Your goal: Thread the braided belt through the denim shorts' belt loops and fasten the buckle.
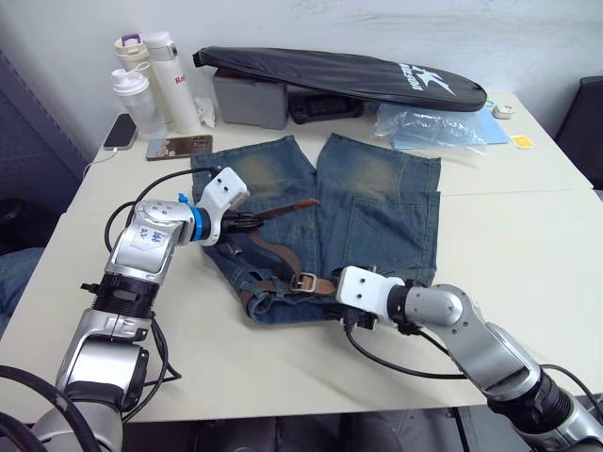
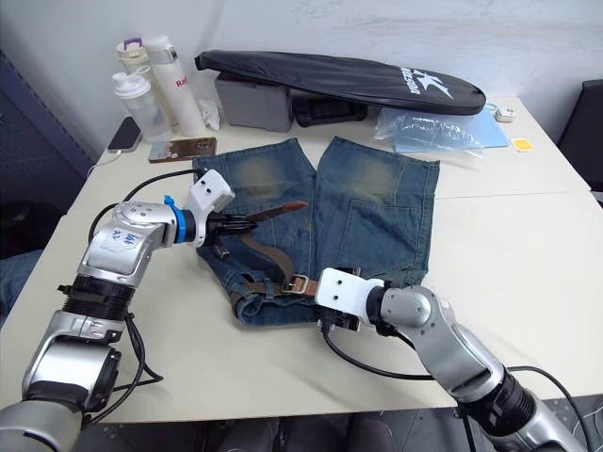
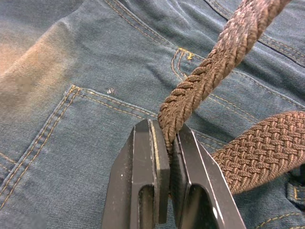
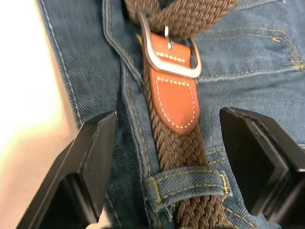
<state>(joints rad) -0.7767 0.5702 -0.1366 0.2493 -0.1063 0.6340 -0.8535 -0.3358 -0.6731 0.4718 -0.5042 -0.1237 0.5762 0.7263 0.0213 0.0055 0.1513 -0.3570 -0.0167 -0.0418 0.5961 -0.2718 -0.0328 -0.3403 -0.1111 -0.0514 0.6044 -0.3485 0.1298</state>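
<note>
Denim shorts (image 1: pixel 363 202) flat on counter (image 1: pixel 528 245), waistband near. Braided belt (image 1: pixel 273 252) lies along waistband, under belt loop (image 4: pixel 188 183). Left gripper (image 3: pixel 169 145) fingers pinch belt's free end, likely to draw slack. Right gripper (image 4: pixel 164 157) fingers spread astride strap beside buckle (image 4: pixel 170 57), probably to steady it.

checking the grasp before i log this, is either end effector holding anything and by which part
The left end effector pinches the braided belt on its loose strap. The right end effector is open over the buckle, holding nothing.
</note>
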